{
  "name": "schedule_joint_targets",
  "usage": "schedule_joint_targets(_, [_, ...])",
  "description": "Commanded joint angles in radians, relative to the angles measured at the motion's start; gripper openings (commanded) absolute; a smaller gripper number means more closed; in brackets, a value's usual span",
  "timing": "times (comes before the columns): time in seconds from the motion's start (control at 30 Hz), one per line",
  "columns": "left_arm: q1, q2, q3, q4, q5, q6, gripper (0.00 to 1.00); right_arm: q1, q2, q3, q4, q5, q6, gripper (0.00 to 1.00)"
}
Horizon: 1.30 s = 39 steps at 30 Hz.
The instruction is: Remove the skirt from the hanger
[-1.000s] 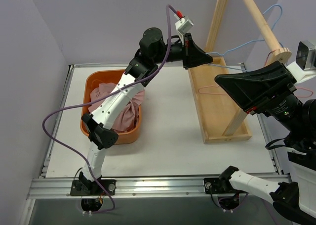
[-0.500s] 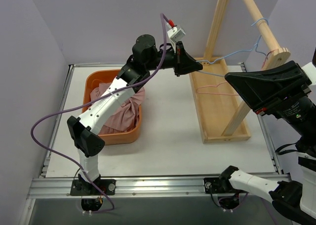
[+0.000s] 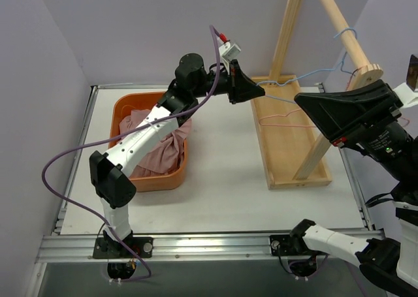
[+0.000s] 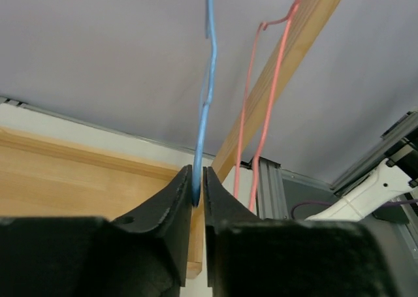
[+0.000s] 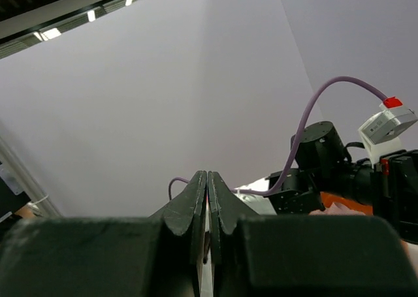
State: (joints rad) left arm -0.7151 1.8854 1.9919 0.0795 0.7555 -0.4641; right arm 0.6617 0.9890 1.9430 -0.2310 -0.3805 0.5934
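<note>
Where the two arms are bolted along the near edge of the desk [image 3: 222, 179], the right arm lifts above the near right corner. Its right fingers [image 5: 186, 209] are pressed flat together with nothing between them, and they point left over the right side of the desk. Farther in, toward the far left corner, an orange basket [image 3: 157, 181] sits on the desk with the pink skirt [image 3: 170, 156] crumpled inside it, off any hanger and partly hidden under the left arm. That arm stretches over the basket to the far edge, where the left fingers [image 4: 171, 209] stand only a narrow slit apart, holding the thin wire of the blue hanger [image 4: 200, 147]. The hanger slants up from there to its hook on the rod [image 3: 346, 36] of the wooden rack [image 3: 287, 153]. The rack's base lies along the right side of the desk. Just beside the blue wire, a pink hanger [image 4: 246, 127] hangs from the same rod.
</note>
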Motion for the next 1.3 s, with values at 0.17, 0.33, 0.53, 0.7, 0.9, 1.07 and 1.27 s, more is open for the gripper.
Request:
schedule_joint_targets(0.17, [0.034, -0.034, -0.151, 0.022, -0.102, -0.081, 0.34, -0.005, 0.053, -0.121, -0.177, 0.262, -0.067, 0.00])
schedule_joint_targets(0.33, [0.034, -0.048, -0.192, -0.056, -0.146, -0.053, 0.47, -0.004, 0.060, -0.243, -0.153, 0.313, -0.095, 0.00])
schedule_joint_targets(0.53, [0.036, -0.115, -0.243, -0.223, -0.245, 0.033, 0.79, -0.002, 0.114, -0.283, -0.163, 0.325, -0.121, 0.28])
schedule_joint_targets(0.7, [0.063, -0.230, -0.277, -0.443, -0.410, 0.134, 0.97, 0.015, 0.149, -0.297, -0.189, 0.353, -0.135, 0.63])
schedule_joint_targets(0.9, [0.239, -0.437, -0.465, -0.469, -0.436, 0.047, 0.94, 0.038, 0.174, -0.354, -0.169, 0.365, -0.130, 1.00])
schedule_joint_targets(1.07, [0.301, -0.636, -0.574, -0.530, -0.510, 0.048, 0.94, 0.087, 0.180, -0.432, -0.142, 0.459, -0.110, 1.00])
schedule_joint_targets(1.27, [0.318, -0.857, -0.722, -0.531, -0.527, -0.022, 0.94, 0.254, 0.212, -0.509, -0.119, 0.644, -0.067, 1.00])
